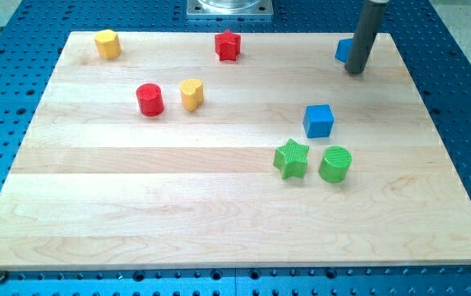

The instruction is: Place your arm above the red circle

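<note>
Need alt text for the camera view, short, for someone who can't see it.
My tip rests at the wooden board's top right, touching a partly hidden blue block, far from the red circle at upper left. Beside that circle sits a yellow heart.

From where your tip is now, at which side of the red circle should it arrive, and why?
No grip is possible with a rod. Aim my tip at the board just beyond the red circle, on its side toward the view's top. Crossing leftward there, stay above the yellow heart beside it.
</note>
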